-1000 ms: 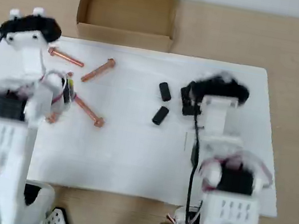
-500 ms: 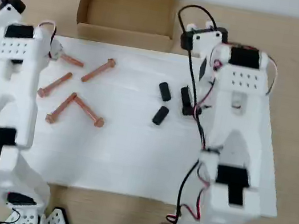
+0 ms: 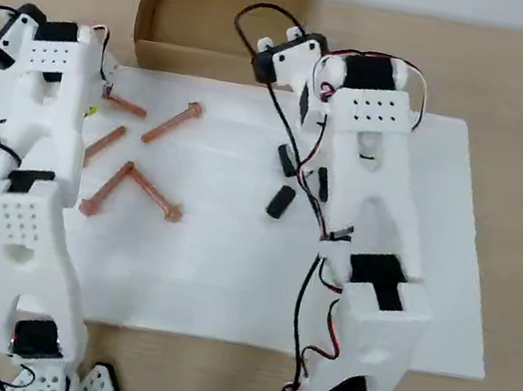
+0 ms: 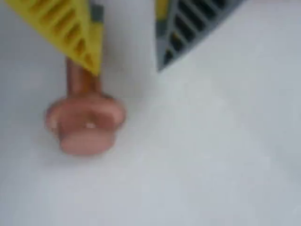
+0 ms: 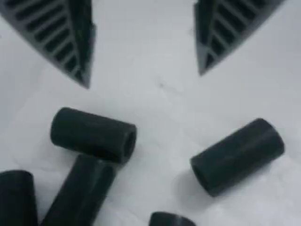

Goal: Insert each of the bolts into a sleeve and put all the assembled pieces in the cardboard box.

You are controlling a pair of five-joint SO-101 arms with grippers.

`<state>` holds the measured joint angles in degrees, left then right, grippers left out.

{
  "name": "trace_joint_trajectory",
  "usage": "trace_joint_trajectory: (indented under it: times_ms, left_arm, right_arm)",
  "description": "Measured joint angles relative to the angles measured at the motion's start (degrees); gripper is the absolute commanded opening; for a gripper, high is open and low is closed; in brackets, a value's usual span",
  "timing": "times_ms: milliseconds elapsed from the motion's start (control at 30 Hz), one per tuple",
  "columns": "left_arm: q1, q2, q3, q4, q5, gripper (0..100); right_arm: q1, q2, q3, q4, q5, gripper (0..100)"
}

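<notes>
Bolt (image 4: 84, 122) off-centre under left end effector (image 4: 127, 66), jaws apart: centre on shank, then close. Over sleeves (image 5: 94, 135), right end effector (image 5: 143, 75) also apart.

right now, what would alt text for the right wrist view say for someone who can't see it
The right gripper hangs open above a white sheet, nothing between its dark ribbed fingers. Five black sleeves lie on the sheet near the fingertips, two fully visible and three cut off by the frame.

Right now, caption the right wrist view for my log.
Open right gripper hovers above loose black sleeves on the white sheet.
</notes>
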<state>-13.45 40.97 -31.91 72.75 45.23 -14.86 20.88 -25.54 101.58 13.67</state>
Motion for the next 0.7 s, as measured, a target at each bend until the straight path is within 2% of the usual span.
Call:
trace_joint_trajectory:
  times_ms: [200, 500, 700]
  left_arm:
    - [0.00, 9.85, -14.59, 5.63, 2.29, 19]
    - [1.14, 16.09, -34.29, 15.12, 7.21, 20]
    - [5.10, 18.02, -38.42, 15.38, 8.62, 20]
  right_arm:
    - [0.00, 0.00, 0.00, 0.00, 1.32, 18.7]
    - [0.00, 0.00, 0.00, 0.00, 1.41, 18.7]
    - [0.00, 0.00, 0.26, 0.00, 2.02, 18.7]
